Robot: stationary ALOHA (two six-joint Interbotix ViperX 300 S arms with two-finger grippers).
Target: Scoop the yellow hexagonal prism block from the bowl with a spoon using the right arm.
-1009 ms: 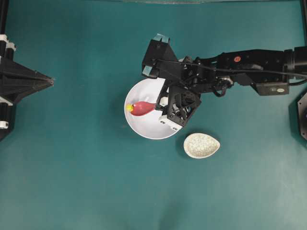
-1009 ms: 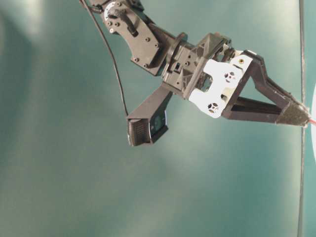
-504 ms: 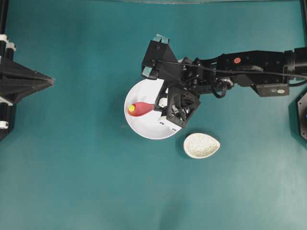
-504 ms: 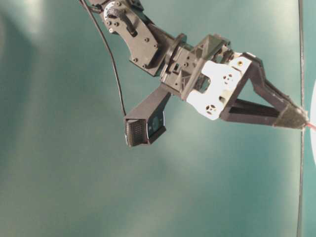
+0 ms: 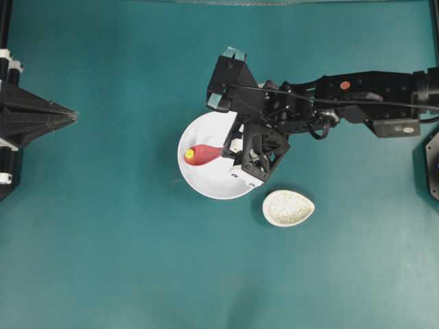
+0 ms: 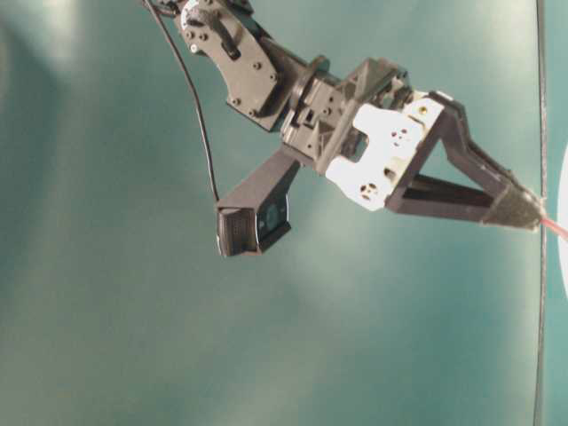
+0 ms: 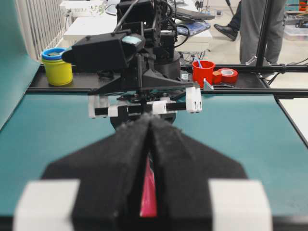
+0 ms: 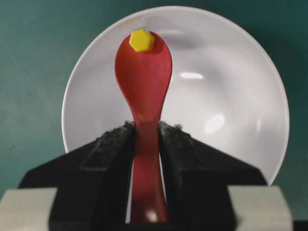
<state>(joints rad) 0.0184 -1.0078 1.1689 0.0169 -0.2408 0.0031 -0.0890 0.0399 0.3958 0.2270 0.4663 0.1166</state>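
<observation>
My right gripper point(image 8: 146, 129) is shut on the handle of the pink-red spoon point(image 8: 144, 77). The scoop reaches over the left side of the white bowl point(image 8: 231, 96). The yellow hexagonal prism block point(image 8: 142, 40) lies in the scoop near its far tip. From overhead, the right gripper point(image 5: 228, 149) holds the spoon point(image 5: 204, 155) level over the bowl point(image 5: 219, 184), with the block point(image 5: 189, 154) close to the bowl's left rim. My left gripper point(image 5: 70, 116) rests shut at the far left, its tips point(image 7: 149, 120) pressed together.
A small speckled egg-shaped dish point(image 5: 288, 208) sits on the teal table just right of and below the bowl. The right arm point(image 5: 357, 96) stretches in from the right edge. Beyond the table's far edge stand a yellow jar point(image 7: 57, 67) and a red cup point(image 7: 204, 72).
The block was at the spoon's outer tip by the bowl rim; now it sits in the scoop. The right gripper and spoon have shifted slightly right.
</observation>
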